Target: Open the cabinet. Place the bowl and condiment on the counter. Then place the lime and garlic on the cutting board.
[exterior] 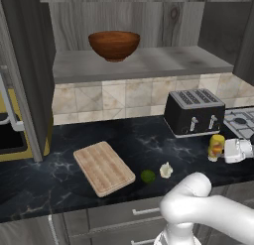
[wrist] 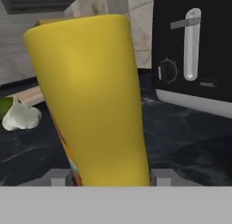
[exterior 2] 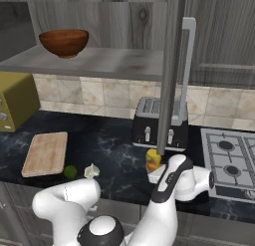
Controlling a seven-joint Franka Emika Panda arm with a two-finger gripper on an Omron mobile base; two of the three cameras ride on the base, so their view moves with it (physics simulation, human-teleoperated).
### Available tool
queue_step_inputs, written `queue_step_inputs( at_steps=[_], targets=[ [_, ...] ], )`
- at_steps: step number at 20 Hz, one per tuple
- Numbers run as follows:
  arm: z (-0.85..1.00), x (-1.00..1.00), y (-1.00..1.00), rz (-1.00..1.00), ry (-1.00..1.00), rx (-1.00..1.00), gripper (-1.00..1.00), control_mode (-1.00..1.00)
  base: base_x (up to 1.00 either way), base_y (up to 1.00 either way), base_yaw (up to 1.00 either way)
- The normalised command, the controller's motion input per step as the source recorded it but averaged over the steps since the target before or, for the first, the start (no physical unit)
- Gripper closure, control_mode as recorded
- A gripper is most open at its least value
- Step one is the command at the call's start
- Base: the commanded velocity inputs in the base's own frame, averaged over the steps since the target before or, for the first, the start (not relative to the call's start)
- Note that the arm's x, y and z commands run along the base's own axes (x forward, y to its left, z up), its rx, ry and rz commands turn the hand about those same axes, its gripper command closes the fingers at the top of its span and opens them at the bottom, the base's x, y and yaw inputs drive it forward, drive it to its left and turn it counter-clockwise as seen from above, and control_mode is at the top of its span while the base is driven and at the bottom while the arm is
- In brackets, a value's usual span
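Right, we've got the condiment (wrist: 93, 100) clamped between our gripper (wrist: 111, 177) fingers, the yellow bottle so close in the hand view that its base is cut off and only a sliver of orange label peeks out low on its left side. From the left base view the condiment (exterior: 216, 147) stands on the counter (exterior: 44, 174) just in front of the black toaster (exterior: 194, 111), our white hand against its right side. From the right base view our own arm covers the bottle's lower part. Further left the garlic (exterior: 166, 170) and lime (exterior: 147, 176) sit side by side on the dark marble, near the cutting board (exterior: 103, 167) but not on it. Up above, the cabinet (exterior: 30, 65) stands open and the bowl (exterior: 114, 44) rests on its shelf. A stove (exterior: 241, 122) is cut off at the right edge.
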Motion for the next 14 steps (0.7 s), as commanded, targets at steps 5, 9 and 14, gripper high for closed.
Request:
queue_step_inputs(
  at_steps=[5, 9, 14],
  targets=[
    [-0.12, 0.00, -0.02, 0.03, 0.00, 0.00, 1.00, -1.00, 0.00, 0.00, 0.00],
    [-0.10, 0.00, -0.02, 0.04, 0.00, 0.00, 1.00, -1.00, 0.00, 0.00, 0.00],
    [-0.06, 0.00, -0.02, 0.04, 0.00, 0.00, -1.00, -1.00, 0.00, 0.00, 0.00]
  ],
)
